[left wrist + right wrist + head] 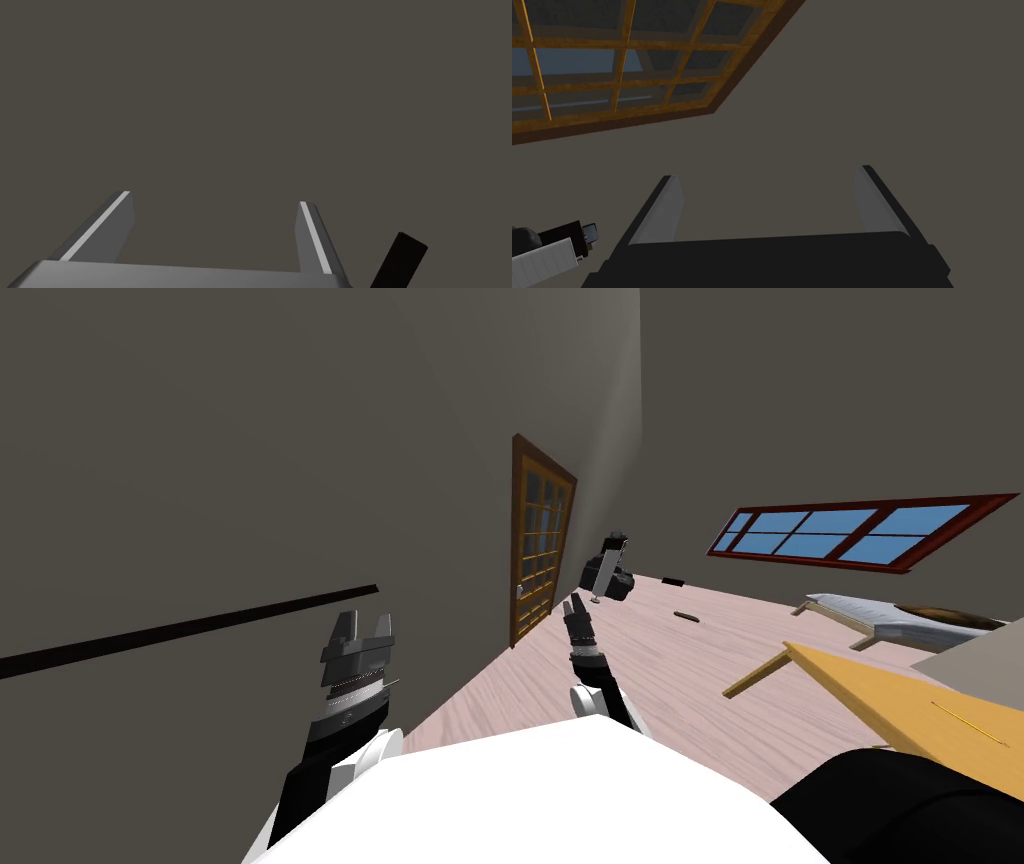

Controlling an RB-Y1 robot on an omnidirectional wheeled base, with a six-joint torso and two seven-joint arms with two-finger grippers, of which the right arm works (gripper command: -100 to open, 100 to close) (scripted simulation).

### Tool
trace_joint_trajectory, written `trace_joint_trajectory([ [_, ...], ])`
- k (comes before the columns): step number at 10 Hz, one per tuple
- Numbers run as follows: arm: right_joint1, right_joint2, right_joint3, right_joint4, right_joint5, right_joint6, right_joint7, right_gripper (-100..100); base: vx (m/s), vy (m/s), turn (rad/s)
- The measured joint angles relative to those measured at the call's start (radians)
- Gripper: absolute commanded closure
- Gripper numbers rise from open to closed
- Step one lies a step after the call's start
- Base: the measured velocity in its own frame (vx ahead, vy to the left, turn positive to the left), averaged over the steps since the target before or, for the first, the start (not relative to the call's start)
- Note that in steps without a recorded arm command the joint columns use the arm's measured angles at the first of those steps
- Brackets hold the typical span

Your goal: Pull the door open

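The door (540,543) is standing far along the left wall (200,488), seemingly shut, well apart from the robot. The right gripper (769,172) is pointing toward it, fingers wide. The left gripper (215,197) is also gaping, facing the wall. I'd be rolling nearer, then squaring on the handle (521,590) before clamping.

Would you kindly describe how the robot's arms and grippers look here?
Each gripper has two thin, blade-like fingers. The left gripper has grey ones with pale edge stripes on a grey box. The right gripper has light grey, dark-backed ones on a black box. The left forearm and right forearm are black, with ribbed silvery bands and white joints.
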Motion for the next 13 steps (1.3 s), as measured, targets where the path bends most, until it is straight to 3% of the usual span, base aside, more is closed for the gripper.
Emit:
trace_joint_trajectory([
  [2,-0.021,-0.008,-0.003,0.045,0.014,-0.009,0.028,-100,0.085,-0.035,0.043],
  [7,-0.053,-0.029,-0.004,0.174,0.053,-0.060,0.104,-100,0.095,-0.036,0.038],
  [13,-0.110,-0.056,-0.012,0.344,0.103,-0.113,0.204,-100,0.097,-0.049,0.047],
])
